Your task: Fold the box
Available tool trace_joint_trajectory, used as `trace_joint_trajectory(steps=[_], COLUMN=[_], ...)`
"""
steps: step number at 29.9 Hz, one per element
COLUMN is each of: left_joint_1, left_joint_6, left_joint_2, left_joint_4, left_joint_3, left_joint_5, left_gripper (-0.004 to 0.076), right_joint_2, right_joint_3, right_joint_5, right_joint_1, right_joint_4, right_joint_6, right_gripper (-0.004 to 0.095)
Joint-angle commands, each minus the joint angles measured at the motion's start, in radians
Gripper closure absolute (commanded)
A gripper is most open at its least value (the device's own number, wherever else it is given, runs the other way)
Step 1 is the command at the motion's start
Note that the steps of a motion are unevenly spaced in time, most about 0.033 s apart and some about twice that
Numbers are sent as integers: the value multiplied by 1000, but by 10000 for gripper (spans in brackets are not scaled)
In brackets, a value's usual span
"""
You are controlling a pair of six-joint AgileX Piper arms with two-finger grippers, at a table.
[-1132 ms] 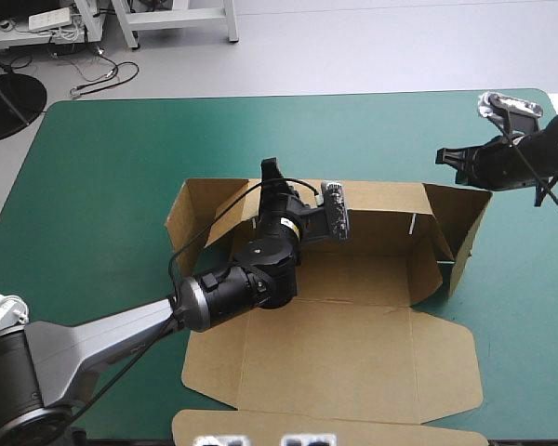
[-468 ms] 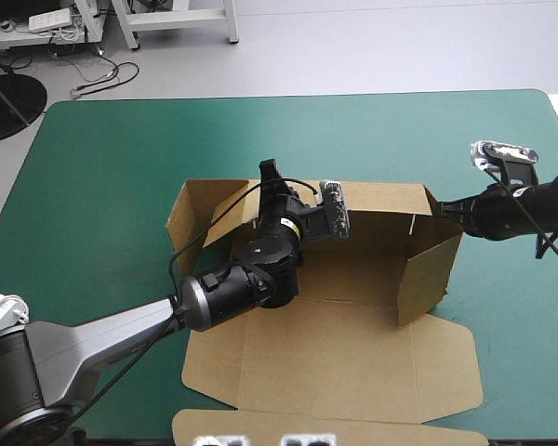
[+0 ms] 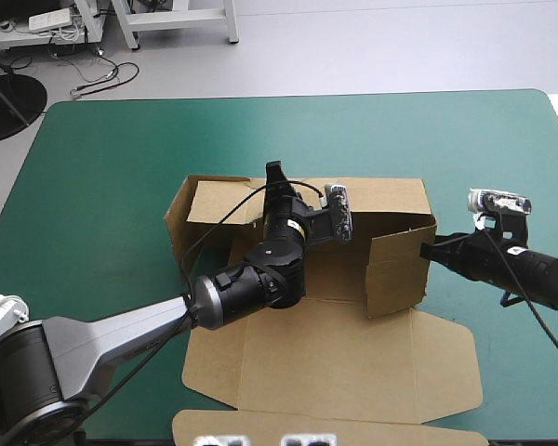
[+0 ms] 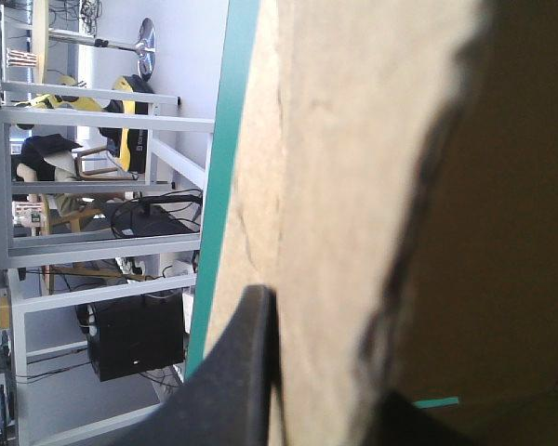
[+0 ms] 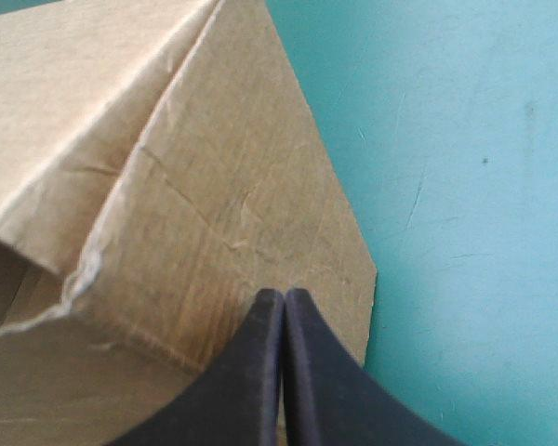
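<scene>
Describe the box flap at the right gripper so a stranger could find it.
On the teal-green table lies the brown box, its near panels flat. At its right end one flap stands upright. It alone has the shut right gripper against its outer face.

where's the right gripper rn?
The right gripper is over the table's right side in the high view, fingers shut, tip against the outside of the box's raised right-hand wall.
</scene>
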Motion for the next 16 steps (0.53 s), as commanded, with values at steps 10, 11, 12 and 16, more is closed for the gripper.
trace_joint_trajectory(steps=[10, 11, 12, 16], left_joint_1=[-13, -13, -13, -13], left_joint_6=[-27, -27, -27, -27], left_joint_2=[13, 13, 13, 13], left_joint_4=[-204, -198, -199, -184], left_joint_3=[35, 35, 35, 35], left_joint_5=[14, 16, 18, 22], left_gripper=[734, 734, 734, 734], right_joint_2=[-50, -50, -50, -50], right_joint_3=[49, 45, 42, 27], right_joint_5=[5, 25, 46, 86], right_joint_1=[2, 2, 2, 2], right_joint_4=[134, 124, 120, 88], right_joint_6=[-269, -269, -281, -330], right_gripper=[822, 764, 704, 550])
